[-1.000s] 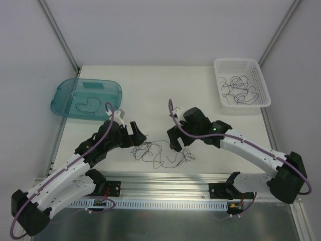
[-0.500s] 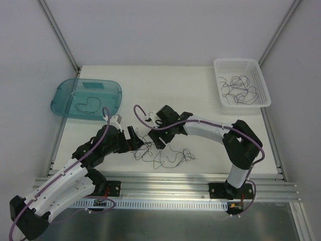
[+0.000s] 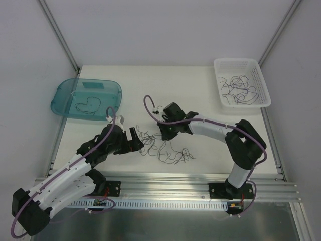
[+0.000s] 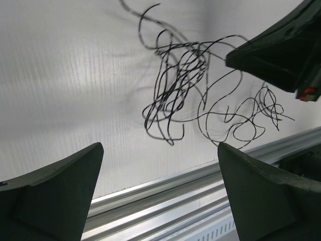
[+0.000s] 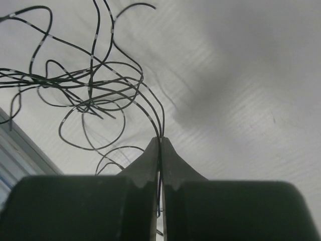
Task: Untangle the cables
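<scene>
A tangle of thin dark cables [image 3: 168, 149] lies on the white table between the two arms. My right gripper [image 3: 163, 134] sits at the upper edge of the tangle, shut on a few strands. In the right wrist view these cables [image 5: 95, 85] run up out of the pinched tips of the right gripper [image 5: 160, 139]. My left gripper [image 3: 139, 143] is at the left edge of the tangle, open and holding nothing. Seen from the left wrist, the left gripper [image 4: 159, 150] stands wide with the cables [image 4: 185, 85] ahead of it, and the right gripper [image 4: 281, 50] is at the upper right.
A teal tray [image 3: 108, 89] at the back left holds one cable [image 3: 88, 105]. A white basket [image 3: 266, 95] at the back right holds several more cables [image 3: 241, 86]. An aluminium rail [image 3: 165, 182] runs along the near table edge.
My right arm swung left over the tangle and its jaws closed on some strands. The tangle's upper part has been pulled slightly. My left gripper stayed open, nudging a little towards the tangle.
</scene>
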Controlling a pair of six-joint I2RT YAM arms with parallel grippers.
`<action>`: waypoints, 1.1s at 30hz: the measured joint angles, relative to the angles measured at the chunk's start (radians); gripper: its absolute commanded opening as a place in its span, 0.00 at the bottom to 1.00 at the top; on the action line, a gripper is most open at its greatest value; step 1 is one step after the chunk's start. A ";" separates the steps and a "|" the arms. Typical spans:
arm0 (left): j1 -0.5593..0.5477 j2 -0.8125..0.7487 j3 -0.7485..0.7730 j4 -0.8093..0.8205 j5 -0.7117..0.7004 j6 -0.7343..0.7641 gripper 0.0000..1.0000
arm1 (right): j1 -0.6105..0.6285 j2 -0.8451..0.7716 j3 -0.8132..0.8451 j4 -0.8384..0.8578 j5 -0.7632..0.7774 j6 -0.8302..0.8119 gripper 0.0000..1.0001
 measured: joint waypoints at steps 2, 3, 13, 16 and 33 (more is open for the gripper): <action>0.000 0.015 0.000 0.000 0.000 -0.003 0.99 | -0.033 -0.056 -0.053 0.029 0.011 0.080 0.01; 0.000 0.023 0.000 0.000 0.000 -0.005 0.99 | -0.049 -0.087 -0.078 0.040 0.018 0.126 0.01; -0.030 0.138 0.000 0.064 0.001 -0.047 0.95 | -0.100 -0.237 -0.336 0.213 0.080 0.573 0.01; -0.047 0.198 0.000 0.117 0.001 -0.064 0.90 | -0.077 -0.237 -0.361 0.236 0.098 0.647 0.01; -0.118 0.519 0.053 0.360 -0.125 -0.113 0.50 | -0.022 -0.226 -0.363 0.335 0.122 0.766 0.01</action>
